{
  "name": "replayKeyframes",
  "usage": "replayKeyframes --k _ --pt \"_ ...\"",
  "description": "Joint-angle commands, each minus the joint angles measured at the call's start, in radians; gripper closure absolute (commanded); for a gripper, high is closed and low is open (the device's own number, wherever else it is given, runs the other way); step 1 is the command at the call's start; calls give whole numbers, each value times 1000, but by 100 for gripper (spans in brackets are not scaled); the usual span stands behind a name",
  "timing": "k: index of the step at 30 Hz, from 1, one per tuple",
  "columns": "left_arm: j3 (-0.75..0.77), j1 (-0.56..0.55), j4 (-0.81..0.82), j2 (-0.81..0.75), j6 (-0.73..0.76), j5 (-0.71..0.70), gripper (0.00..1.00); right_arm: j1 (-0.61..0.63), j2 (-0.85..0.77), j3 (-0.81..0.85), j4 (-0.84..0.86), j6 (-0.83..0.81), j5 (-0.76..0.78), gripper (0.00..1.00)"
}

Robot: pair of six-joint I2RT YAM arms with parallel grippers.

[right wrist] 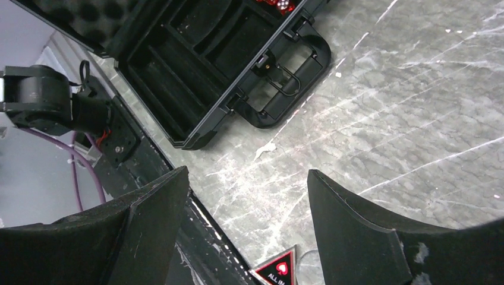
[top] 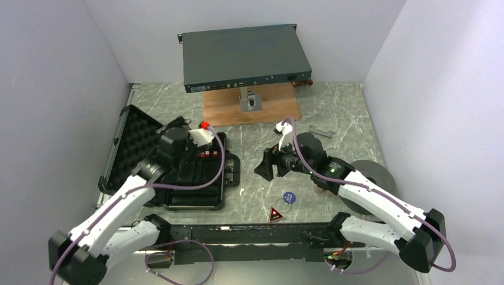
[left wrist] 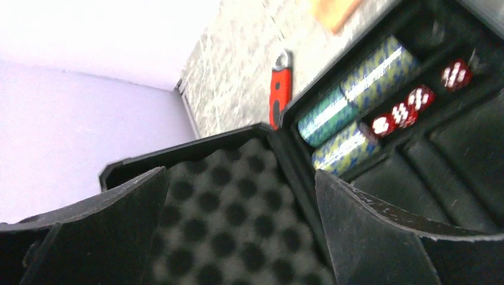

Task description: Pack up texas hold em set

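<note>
Red triangle marker (top: 276,214): it lies flat on the surface (right wrist: 386,119), nearest the arm bases and outside the case (right wrist: 178,71).
Blue disc (top: 288,196): it lies flat just beyond the marker, near it but apart.
Right end effector (right wrist: 246,225): it hovers over bare surface between these loose pieces and the case. Its jaws are fairly wide and hold nothing.
Step in hand: we judge it to be a pick of the marker or the disc. Both are thin, so we would come straight down with a finger on each side, pinch at the edges and take one piece at a time.
Handle (right wrist: 285,71): it points toward the loose pieces. We would carry over it rather than drag across it.
Tray: the near compartments are bare, and we judge either would take a flat piece.
Left end effector (left wrist: 241,225): its jaws are at their widest and empty, above the hinge line. We would keep it out of the right arm's path.
Chips (left wrist: 356,83): they lie in rows on their sides at the tray's far end.
Dice (left wrist: 410,104): they sit in a red row beside the chips.
Foam lid (left wrist: 238,196): it is laid back to the left, and we would shut it last.
</note>
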Motion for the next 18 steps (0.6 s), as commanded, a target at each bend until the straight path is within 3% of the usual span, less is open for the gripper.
replayKeyframes --k 1,5,12,18 --pt "-196 16 310 -165 -260 90 0 1 55 71 57 28 -1 24" --pt "-227 21 349 -230 -445 31 0 3 126 97 75 50 -18 25" --pt "-21 22 130 -166 -641 -14 0 3 234 164 56 69 -30 26" --pt "126 31 -55 -102 -739 143 0 3 232 153 19 65 69 25"
